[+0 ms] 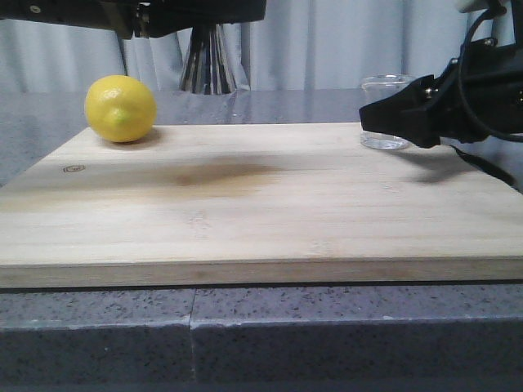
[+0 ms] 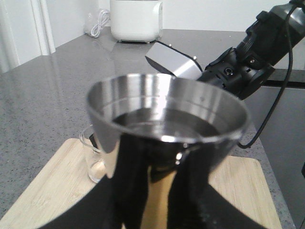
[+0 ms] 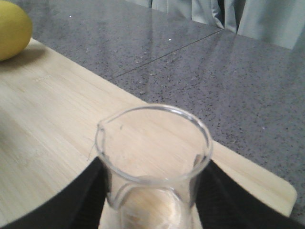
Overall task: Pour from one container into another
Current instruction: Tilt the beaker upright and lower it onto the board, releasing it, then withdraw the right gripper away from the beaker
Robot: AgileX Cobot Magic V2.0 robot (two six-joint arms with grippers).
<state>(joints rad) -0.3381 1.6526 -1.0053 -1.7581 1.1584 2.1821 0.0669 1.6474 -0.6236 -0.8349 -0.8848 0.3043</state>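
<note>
Left wrist view, liquid in lifted jigger [image 2: 167, 114] pinched by left jaws, right jaws flanking beaker [image 3: 153, 162], contact unclear.

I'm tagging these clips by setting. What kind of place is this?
Probably a kitchen or home bar counter: a wooden cutting board on speckled grey stone, a lemon, a steel jigger and glass beaker, and a white appliance by the wall.

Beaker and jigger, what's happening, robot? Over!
Left tool shut on jigger, liquid inside. Right tool around beaker, standing on board. Lemon far off, nothing blocking.
</note>
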